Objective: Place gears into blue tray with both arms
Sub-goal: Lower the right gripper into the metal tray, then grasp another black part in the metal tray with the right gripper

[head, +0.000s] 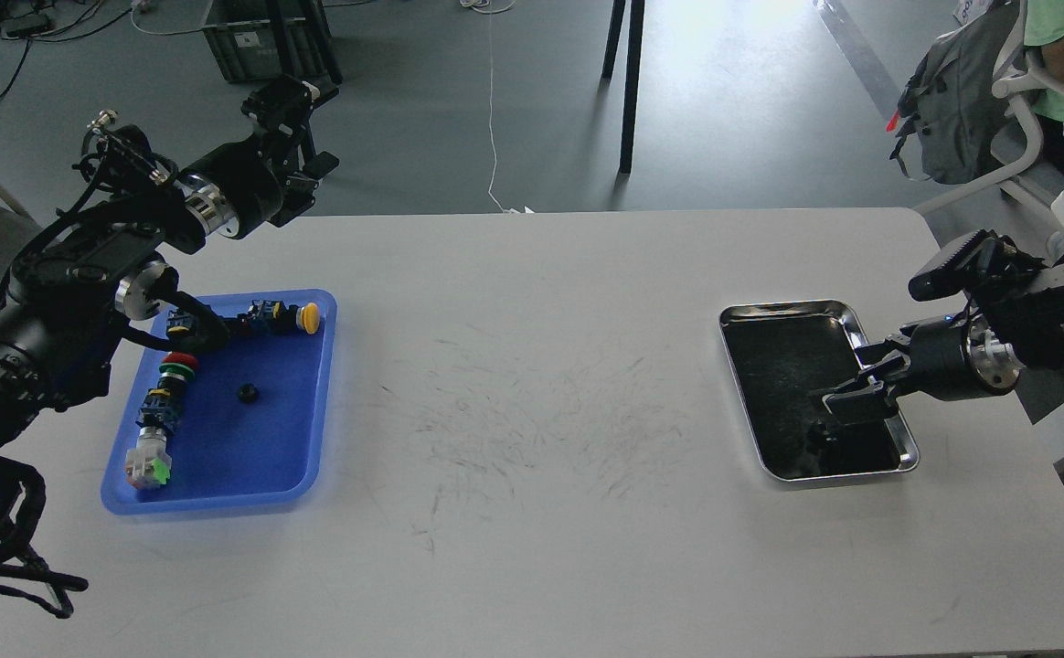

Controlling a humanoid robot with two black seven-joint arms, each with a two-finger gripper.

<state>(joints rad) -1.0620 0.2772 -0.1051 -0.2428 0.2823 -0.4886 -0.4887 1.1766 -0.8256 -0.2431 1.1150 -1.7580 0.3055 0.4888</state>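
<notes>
done: one gear point(247, 393) is lying in the blue tray point(317, 402) | left: second gear, visible in steel tray point(870, 343) | right gripper point(847, 408) is hovering there, jaws cannot tell | left gripper point(290, 96) is idling, jaws cannot tell

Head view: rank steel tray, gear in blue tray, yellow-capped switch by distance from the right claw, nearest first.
1. Steel tray: directly under the right claw, on the table's right side.
2. Gear: far left, mid blue tray.
3. Yellow-capped switch: far left, the tray's back corner. Too close to call against the gear.
</notes>
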